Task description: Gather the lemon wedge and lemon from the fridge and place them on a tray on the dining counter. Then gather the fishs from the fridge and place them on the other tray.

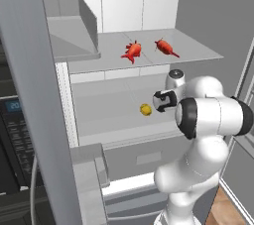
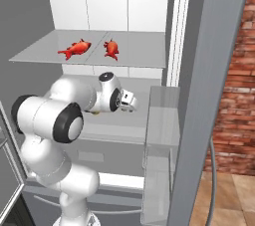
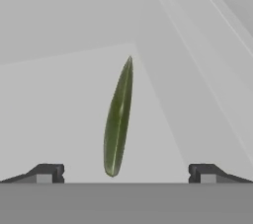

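The fridge (image 1: 196,53) stands open in front of me. Two red-orange fish (image 1: 132,51) (image 1: 166,47) lie on its upper shelf, and both fish (image 2: 74,48) (image 2: 112,48) also show from the right. On the shelf below sits the yellow lemon (image 1: 145,109). My gripper (image 1: 156,101) (image 2: 133,103) is inside the fridge at that lower shelf, just right of the lemon and apart from it. In the hand view the gripper (image 3: 126,173) is open, fingertips (image 3: 47,172) wide. A thin olive-green, leaf-shaped sliver (image 3: 117,119) lies on the shelf ahead; I cannot tell whether it is the lemon wedge.
The open fridge door (image 1: 30,95) with its bins (image 1: 89,169) stands close on the left of the arm. The other door (image 2: 199,100) and its bin (image 2: 162,120) stand on the right. A dark microwave (image 1: 10,135) is at far left, a brick wall (image 2: 239,95) at far right.
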Available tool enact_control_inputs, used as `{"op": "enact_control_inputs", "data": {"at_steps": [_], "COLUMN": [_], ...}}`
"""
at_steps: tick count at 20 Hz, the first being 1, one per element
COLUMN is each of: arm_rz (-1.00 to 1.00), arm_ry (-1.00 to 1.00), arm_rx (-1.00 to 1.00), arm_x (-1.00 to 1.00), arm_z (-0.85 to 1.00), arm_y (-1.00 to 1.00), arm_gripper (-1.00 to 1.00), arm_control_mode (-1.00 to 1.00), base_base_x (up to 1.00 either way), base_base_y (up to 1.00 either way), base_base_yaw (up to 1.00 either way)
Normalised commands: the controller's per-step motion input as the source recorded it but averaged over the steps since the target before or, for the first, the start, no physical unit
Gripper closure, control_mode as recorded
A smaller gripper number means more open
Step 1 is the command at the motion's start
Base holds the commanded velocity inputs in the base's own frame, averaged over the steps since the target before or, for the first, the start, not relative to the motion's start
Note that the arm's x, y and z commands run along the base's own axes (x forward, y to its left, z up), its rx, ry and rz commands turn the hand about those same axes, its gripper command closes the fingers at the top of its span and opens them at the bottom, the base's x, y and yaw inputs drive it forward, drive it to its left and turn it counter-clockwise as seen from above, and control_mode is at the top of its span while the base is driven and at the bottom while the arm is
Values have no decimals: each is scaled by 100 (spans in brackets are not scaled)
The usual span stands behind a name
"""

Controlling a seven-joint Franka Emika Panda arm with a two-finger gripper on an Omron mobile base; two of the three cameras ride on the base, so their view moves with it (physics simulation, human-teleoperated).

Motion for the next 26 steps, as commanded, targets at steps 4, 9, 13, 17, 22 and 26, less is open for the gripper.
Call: {"op": "enact_control_inputs", "data": {"at_steps": [4, 9, 13, 17, 22, 26], "arm_rz": [0, 0, 0, 0, 0, 0], "arm_ry": [0, 0, 0, 0, 0, 0], "arm_rx": [0, 0, 0, 0, 0, 0], "arm_x": [20, 17, 13, 3, 4, 0], "arm_z": [-6, -7, -10, -13, -11, -9], "arm_y": [-4, -3, 0, 0, 0, 0], "arm_gripper": [-100, -100, -100, -100, -100, -100], "arm_control_mode": [-100, -100, -100, -100, -100, -100], "base_base_x": [0, 0, 0, 0, 0, 0], "base_base_y": [0, 0, 0, 0, 0, 0], "base_base_yaw": [0, 0, 0, 0, 0, 0]}}
